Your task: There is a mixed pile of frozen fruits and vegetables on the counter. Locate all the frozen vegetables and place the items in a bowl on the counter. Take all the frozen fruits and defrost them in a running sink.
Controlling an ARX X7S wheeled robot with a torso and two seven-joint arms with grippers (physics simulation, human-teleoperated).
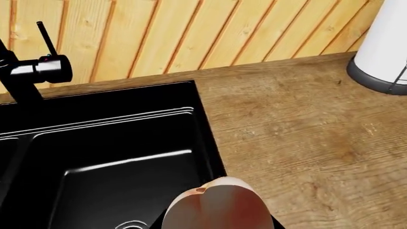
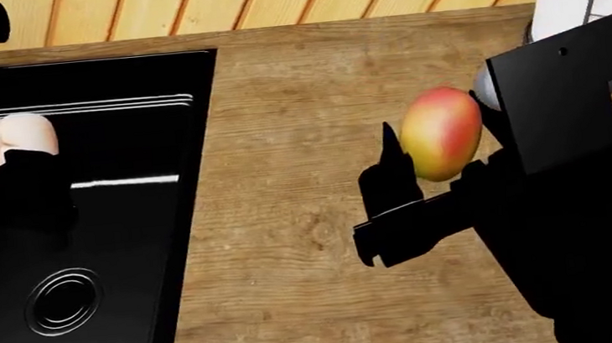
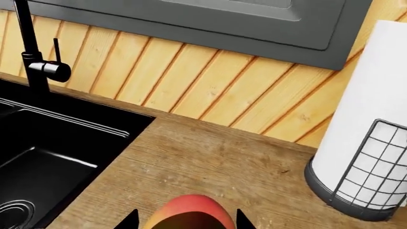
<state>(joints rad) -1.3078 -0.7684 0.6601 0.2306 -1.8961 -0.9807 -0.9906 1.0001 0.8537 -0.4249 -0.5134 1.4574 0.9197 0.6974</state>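
Our right claw (image 2: 424, 168) is clamped around the mango (image 2: 440, 133), lifted over the counter (image 2: 284, 182) at about three o'clock from the sink (image 2: 100, 242). Our left claw (image 2: 20, 178) pinches the pale lobed fruit (image 2: 11, 141) above the basin. Both look hard, rounded and slippery, so we judge a grip across the widest middle safest

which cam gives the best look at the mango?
Head view: the mango shows almost whole, red-yellow, held in the right tool above the counter. Right wrist view catches only its top at the frame edge. Left wrist view doesn't show it, only the pale fruit.
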